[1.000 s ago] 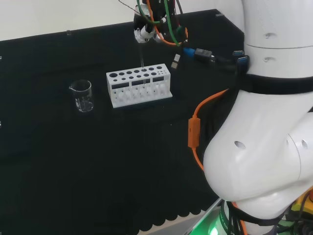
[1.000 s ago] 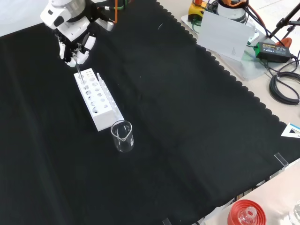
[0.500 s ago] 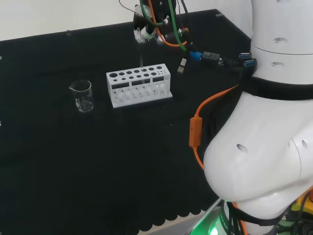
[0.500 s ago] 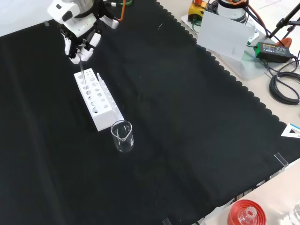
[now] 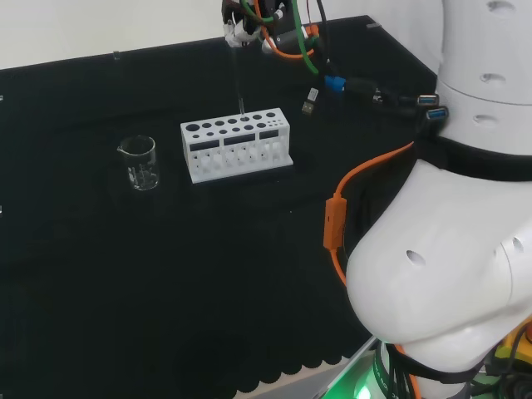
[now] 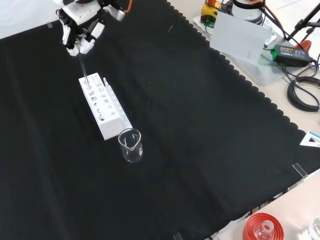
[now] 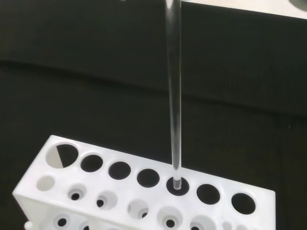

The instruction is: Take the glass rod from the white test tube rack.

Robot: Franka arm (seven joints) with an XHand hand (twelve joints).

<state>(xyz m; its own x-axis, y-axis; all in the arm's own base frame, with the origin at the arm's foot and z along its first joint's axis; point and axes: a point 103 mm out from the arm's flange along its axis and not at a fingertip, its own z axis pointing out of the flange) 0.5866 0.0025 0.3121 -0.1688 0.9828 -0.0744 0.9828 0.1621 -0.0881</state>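
I see the hand point(image 6: 79, 36) pinching the glass rod point(image 7: 173, 96) upright above the white test tube rack point(image 5: 237, 145), its lower tip at 1 hole's mouth.

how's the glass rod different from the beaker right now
The glass rod is a thin straight stick, while the beaker is a wide open cup. The rod hangs upright from the hand with its lower tip at a hole of the white rack; the beaker stands on the black cloth, untouched, off one end of the rack. Both are clear.
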